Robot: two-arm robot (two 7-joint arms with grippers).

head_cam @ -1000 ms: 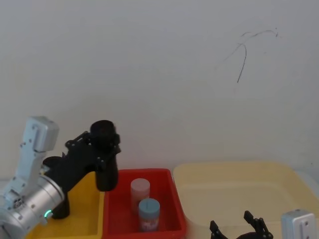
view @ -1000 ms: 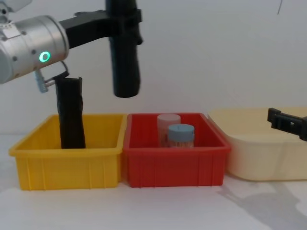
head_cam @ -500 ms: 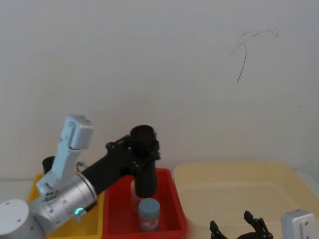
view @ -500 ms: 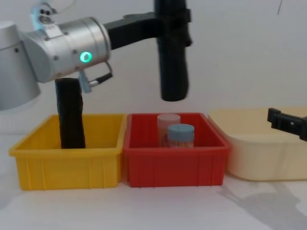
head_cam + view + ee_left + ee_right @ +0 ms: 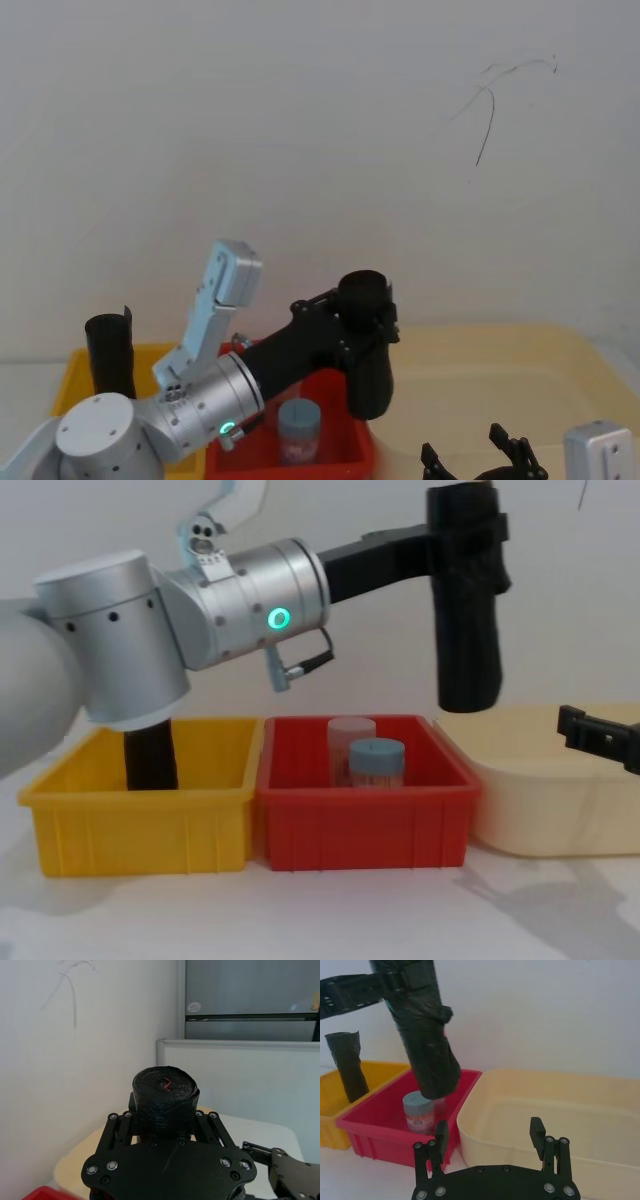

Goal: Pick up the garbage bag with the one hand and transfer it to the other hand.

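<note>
We find the left claw [image 5: 466,525], clamped on the garbage bag [image 5: 468,640], has swung it toward 3 o'clock, nearer the spread-fingered right claw [image 5: 490,1136], handover pending.

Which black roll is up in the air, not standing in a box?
The garbage bag, clamped near its top by the left gripper, hangs in the air. The other black roll stands inside the yellow bin.
</note>
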